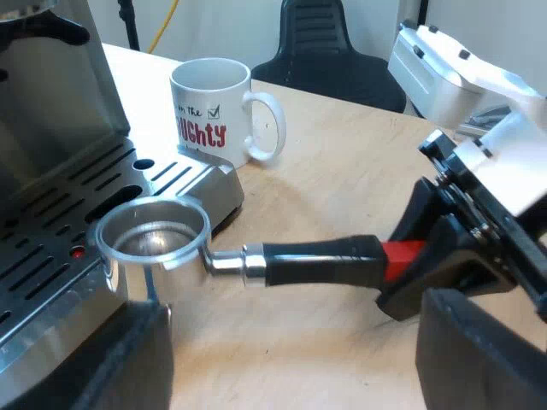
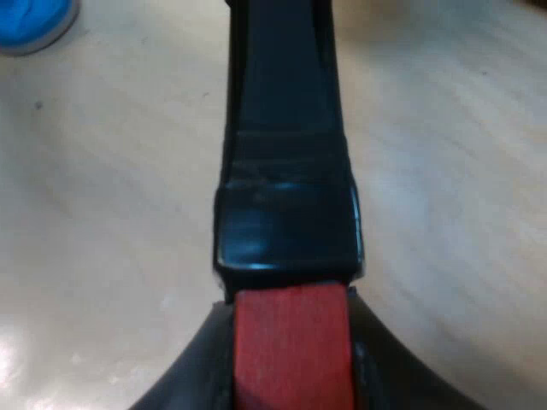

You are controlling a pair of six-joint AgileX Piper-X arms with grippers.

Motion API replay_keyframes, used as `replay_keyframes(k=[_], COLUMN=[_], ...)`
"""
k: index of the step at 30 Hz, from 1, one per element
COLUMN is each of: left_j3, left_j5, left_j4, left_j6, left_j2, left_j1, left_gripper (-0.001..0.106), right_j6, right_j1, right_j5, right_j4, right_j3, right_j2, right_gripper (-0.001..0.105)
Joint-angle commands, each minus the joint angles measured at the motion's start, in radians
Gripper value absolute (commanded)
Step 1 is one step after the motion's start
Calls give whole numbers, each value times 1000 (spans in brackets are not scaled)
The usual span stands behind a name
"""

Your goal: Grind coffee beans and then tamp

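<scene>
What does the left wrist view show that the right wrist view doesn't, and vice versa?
Left wrist view's own: the espresso machine, the mug beside it, the holder's metal basket at the machine's drip tray, the left gripper with fingers open, and the right gripper as a whole. Right wrist view's own: a blue thing, perhaps the tamper. Shared: the holder's dark handle, its red end clamped in the right gripper's fingers, and the wooden table.
</scene>
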Motion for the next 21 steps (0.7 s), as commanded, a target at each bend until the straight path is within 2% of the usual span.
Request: replay_keyframes(k=[1, 2, 9, 21], left_j3=[-2, -2, -2, -2], left_j5=[8, 8, 8, 8], left_j4=[-9, -9, -9, -9], left_j6=[-12, -12, -12, -12], left_j2=[-7, -7, -7, -7], left_j1=[-5, -5, -5, -5], left_gripper=[62, 62, 62, 62], right_j6=[-47, -64, -65, -65], right_j1=[-13, -13, -13, -13], right_j5=[8, 6, 6, -20], right_j4=[-89, -105, -119, -221], right_j3=[19, 30, 54, 53], right_j2=[-15, -15, -12, 129], right_gripper=[0, 0, 0, 0])
